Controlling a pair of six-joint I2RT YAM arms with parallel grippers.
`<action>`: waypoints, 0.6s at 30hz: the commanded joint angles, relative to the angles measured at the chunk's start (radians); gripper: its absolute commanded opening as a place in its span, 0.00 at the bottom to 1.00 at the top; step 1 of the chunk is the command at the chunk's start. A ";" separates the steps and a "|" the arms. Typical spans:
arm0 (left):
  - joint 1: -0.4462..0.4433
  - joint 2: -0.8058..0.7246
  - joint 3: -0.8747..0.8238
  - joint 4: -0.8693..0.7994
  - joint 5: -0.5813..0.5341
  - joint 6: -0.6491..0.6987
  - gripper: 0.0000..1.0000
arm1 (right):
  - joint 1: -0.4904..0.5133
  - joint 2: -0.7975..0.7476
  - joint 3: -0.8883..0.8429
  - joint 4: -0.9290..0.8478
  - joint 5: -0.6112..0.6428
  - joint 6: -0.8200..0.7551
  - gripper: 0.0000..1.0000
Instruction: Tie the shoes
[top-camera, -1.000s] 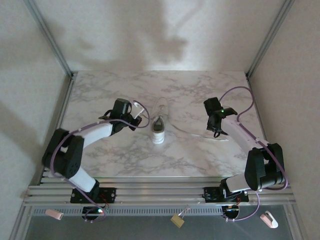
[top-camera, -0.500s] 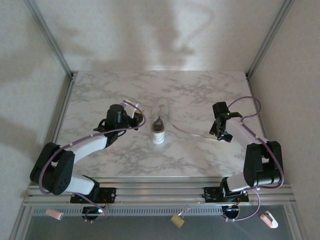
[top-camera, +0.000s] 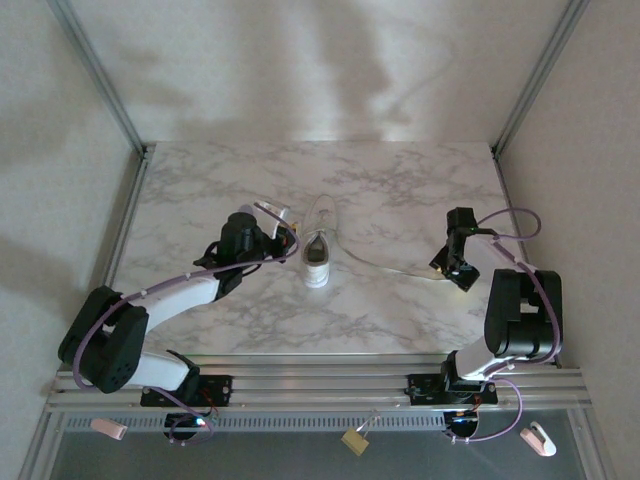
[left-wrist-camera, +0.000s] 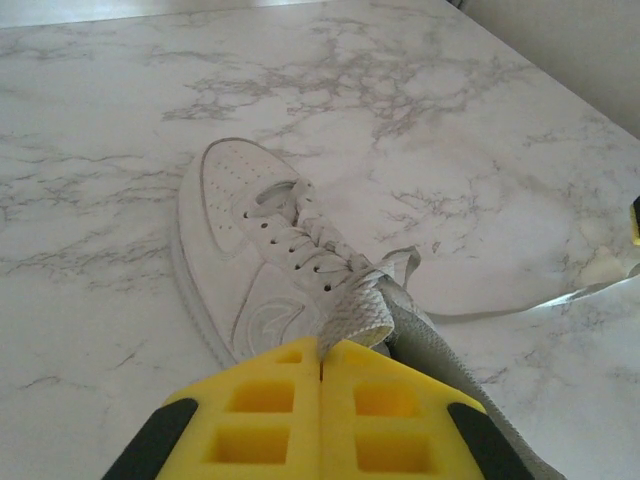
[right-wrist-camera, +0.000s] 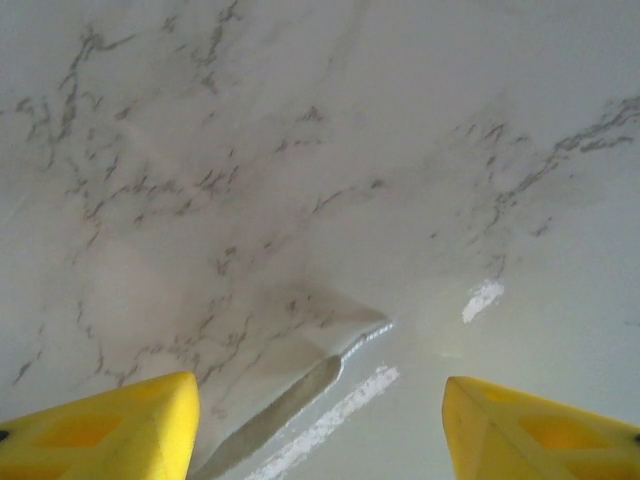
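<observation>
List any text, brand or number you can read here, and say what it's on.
No readable text anywhere.
Sneaker: a round embossed emblem on its side, too faint to read.

A white sneaker (top-camera: 318, 245) lies mid-worktop (top-camera: 400, 180), toe toward the far edge, one lace (top-camera: 390, 268) trailing toward the right edge.

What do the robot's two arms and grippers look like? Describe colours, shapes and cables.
The left arm and right arm have white links, black joints and a looping purple cable each. The left gripper and right gripper have blocky yellow fingers.
</observation>
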 joint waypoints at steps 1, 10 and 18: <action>-0.013 0.018 0.014 -0.001 -0.013 0.004 0.00 | -0.013 0.034 -0.013 0.030 -0.046 0.025 0.67; -0.035 0.010 0.018 -0.015 -0.045 0.022 0.00 | -0.014 0.091 -0.034 0.064 -0.096 0.027 0.59; -0.031 -0.006 0.027 -0.016 -0.097 -0.044 0.00 | -0.023 0.077 -0.059 0.161 -0.273 0.007 0.01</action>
